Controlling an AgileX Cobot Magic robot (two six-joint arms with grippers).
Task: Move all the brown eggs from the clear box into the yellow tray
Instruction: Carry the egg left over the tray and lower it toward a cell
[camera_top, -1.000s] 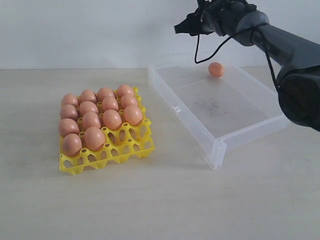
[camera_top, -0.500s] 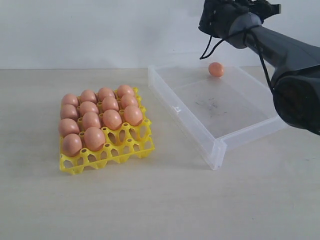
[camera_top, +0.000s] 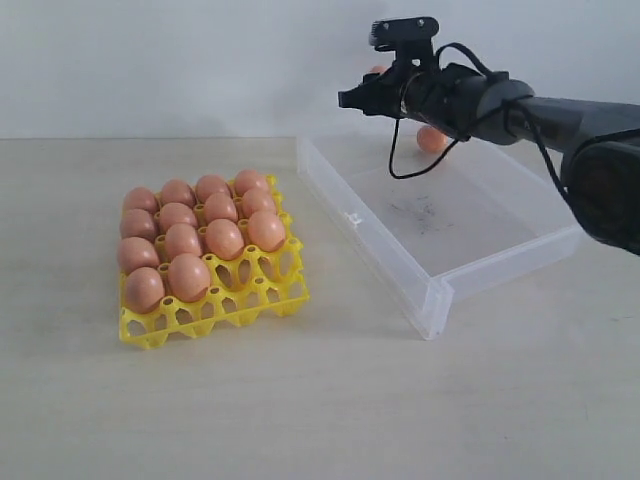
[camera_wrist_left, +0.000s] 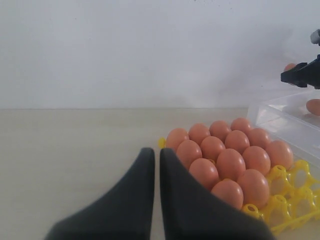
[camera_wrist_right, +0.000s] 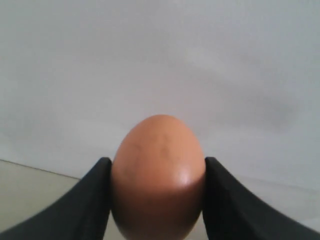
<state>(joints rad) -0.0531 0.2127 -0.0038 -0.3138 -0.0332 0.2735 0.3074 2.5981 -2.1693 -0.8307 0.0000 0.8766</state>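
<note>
Fourteen eggs (camera_top: 200, 235) are seated in tray (camera_top: 245, 302); one egg (camera_wrist_right: 157, 150) is gripped by right hand (camera_wrist_right: 157, 200) over box (camera_top: 350, 215); last egg (camera_top: 432, 140) is left inside.

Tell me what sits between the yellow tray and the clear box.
Nothing: in the exterior view, only bare tabletop separates the yellow tray from the clear box.

Soft, even, bright light; the close views are partly out of focus.
In the exterior view the yellow tray (camera_top: 250, 300) and the clear box (camera_top: 375, 245) lay only faint, short shadows on the table (camera_top: 300, 400), and the box's walls glow pale. The left gripper (camera_wrist_left: 156, 152) is a dark blur with soft edges. The egg (camera_wrist_right: 157, 175), between the unlit fingers (camera_wrist_right: 85, 200) of the right gripper (camera_wrist_right: 157, 161), carries only soft shading; the wall (camera_wrist_right: 160, 60) behind is hazy.
</note>
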